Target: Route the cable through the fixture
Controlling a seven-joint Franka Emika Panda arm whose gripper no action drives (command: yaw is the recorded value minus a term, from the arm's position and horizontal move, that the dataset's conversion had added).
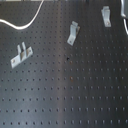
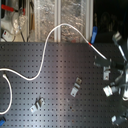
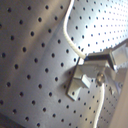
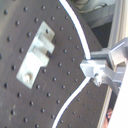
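Note:
The white cable [image 2: 48, 42] runs from the second exterior view's left edge, arcs up over the black perforated board and comes down to my gripper [image 2: 110, 65] at the second exterior view's right. The gripper [image 4: 96, 69] is shut on the cable [image 4: 80, 31], which passes between the fingers and trails on past them. A metal bracket fixture [image 3: 76, 84] sits on the board just beside the fingertips, apart from the cable. This bracket [image 1: 106, 16] is the one nearest the first exterior view's top right corner, where only part of the gripper [image 1: 124, 11] shows.
Two more metal brackets are bolted to the board, one in the middle [image 1: 73, 32] and one [image 1: 20, 55] toward the first exterior view's left. Foil-wrapped panels [image 2: 65, 12] and clutter stand behind the board's far edge in the second exterior view.

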